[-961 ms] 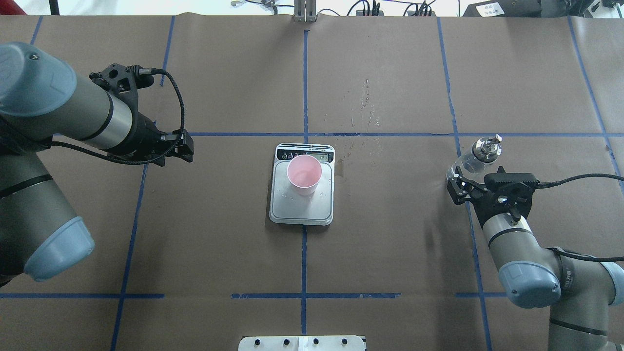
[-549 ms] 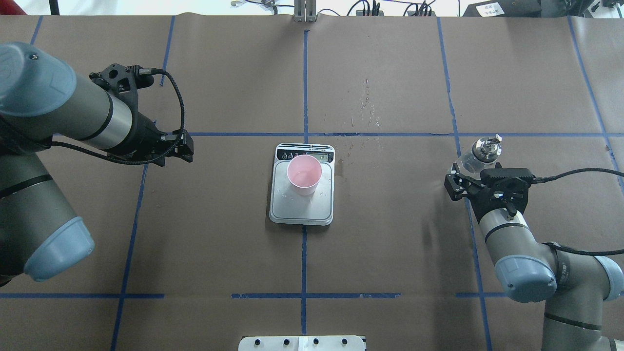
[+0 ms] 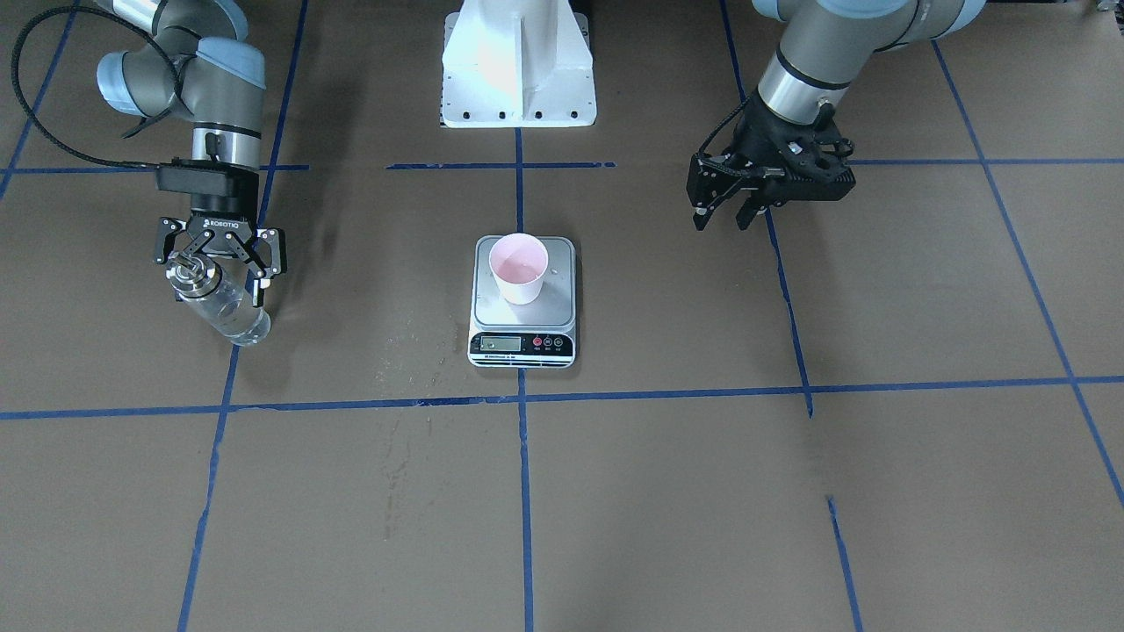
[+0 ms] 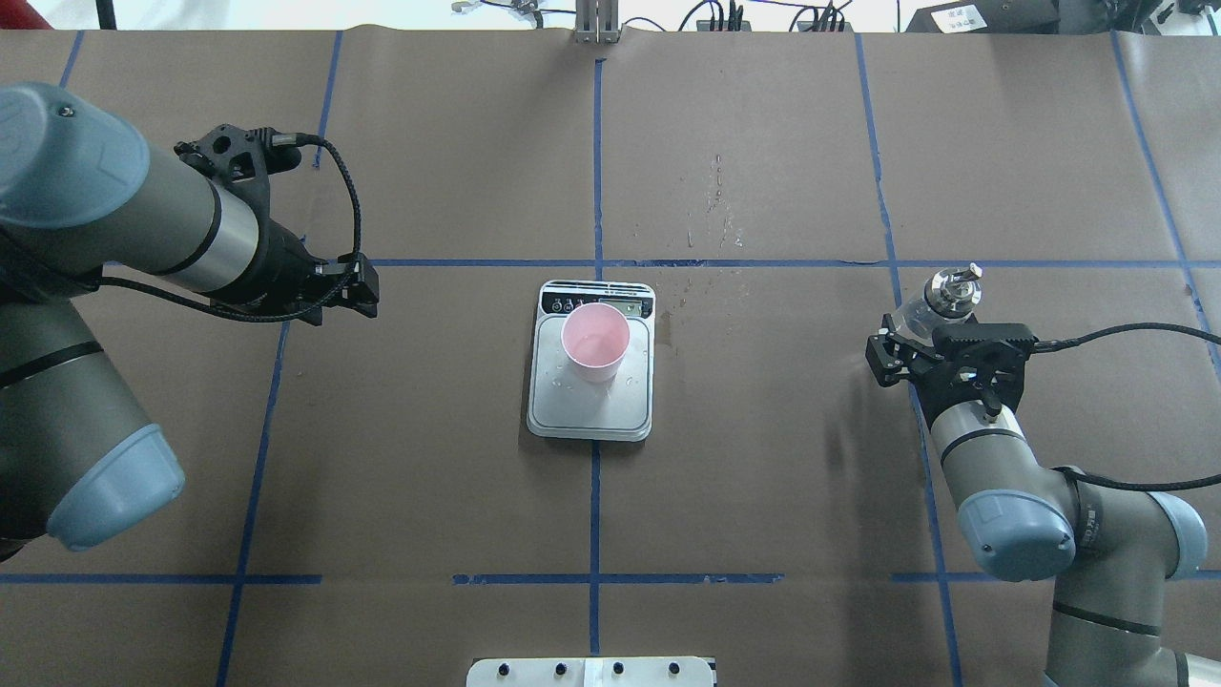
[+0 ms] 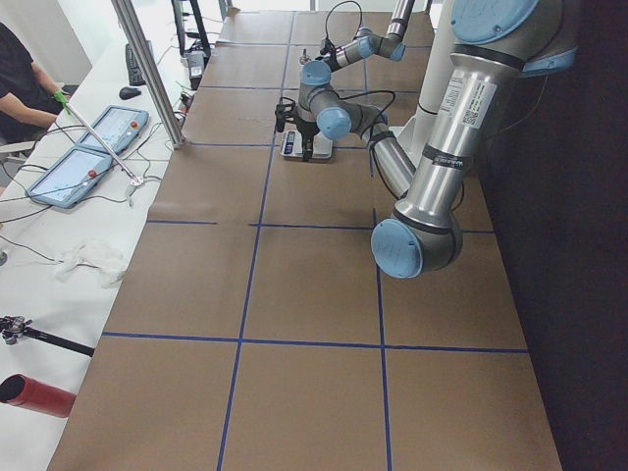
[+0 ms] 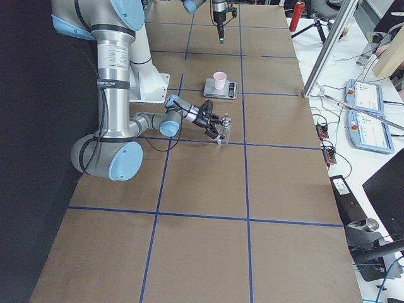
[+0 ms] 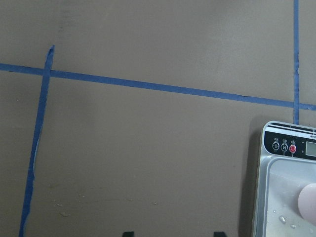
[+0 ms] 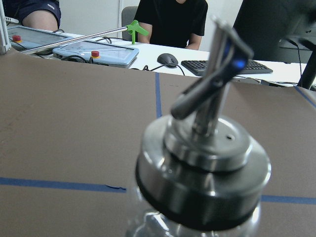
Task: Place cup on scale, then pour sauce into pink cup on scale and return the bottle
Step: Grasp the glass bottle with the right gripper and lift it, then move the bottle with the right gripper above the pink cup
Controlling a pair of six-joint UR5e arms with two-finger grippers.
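You sat at a white side table (image 5: 59,211) beside the brown table (image 4: 763,496) with blue tape lines (image 4: 594,477).

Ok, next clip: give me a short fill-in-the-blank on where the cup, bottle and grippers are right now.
1. The pink cup stands on the ____.
2. The bottle sits between the fingers of the ____ gripper.
3. The left gripper holds ____.
4. The bottle's cap and spout are made of ____.

Missing words: scale; right; nothing; metal
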